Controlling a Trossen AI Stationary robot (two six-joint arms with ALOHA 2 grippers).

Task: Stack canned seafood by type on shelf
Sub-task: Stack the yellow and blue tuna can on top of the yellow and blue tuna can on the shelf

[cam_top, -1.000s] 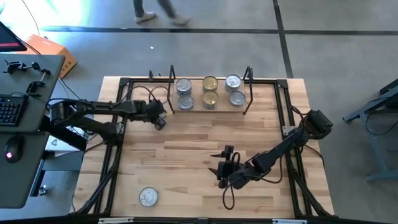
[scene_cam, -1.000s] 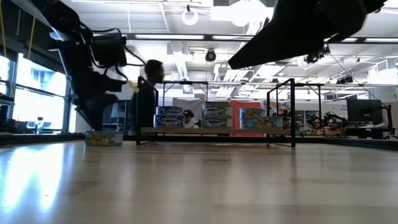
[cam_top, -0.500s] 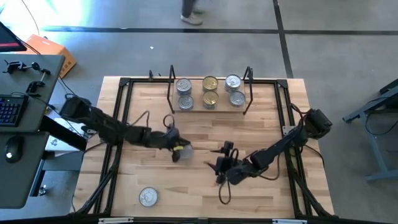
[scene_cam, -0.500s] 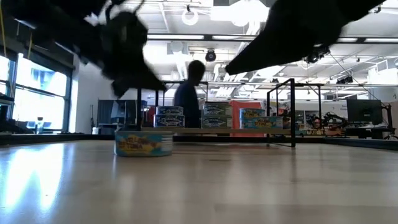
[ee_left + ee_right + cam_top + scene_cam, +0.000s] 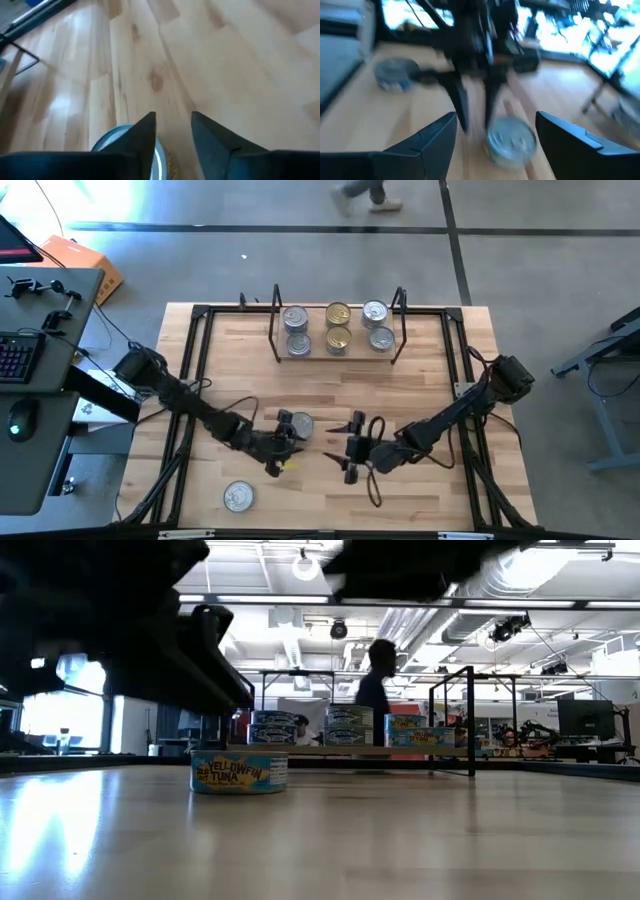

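A tuna can with a silver lid and a yellow-lettered label stands on the table's middle. My left gripper slants down just left of it, its fingers a narrow gap apart, and the can lies outside that gap. My right gripper is partly open and empty to the can's right, facing the can. The shelf at the far edge holds six cans in three columns; the middle two have gold lids. My left gripper stands with its fingertips higher than the can's top, by the can's near-left edge, fingers slanting down to the right. The can rests flat on the table.
Another silver-lidded can stands near the table's near edge, to the left; it also shows in the right wrist view. A person walks on the floor beyond the table. Bare wood lies between the shelf and the grippers.
My left gripper has swept from beside the shelf's left end toward the near edge and the right, to the table's middle. The tuna can has come with it, low over or along the table, and now stands there. My right gripper has edged left toward the can.
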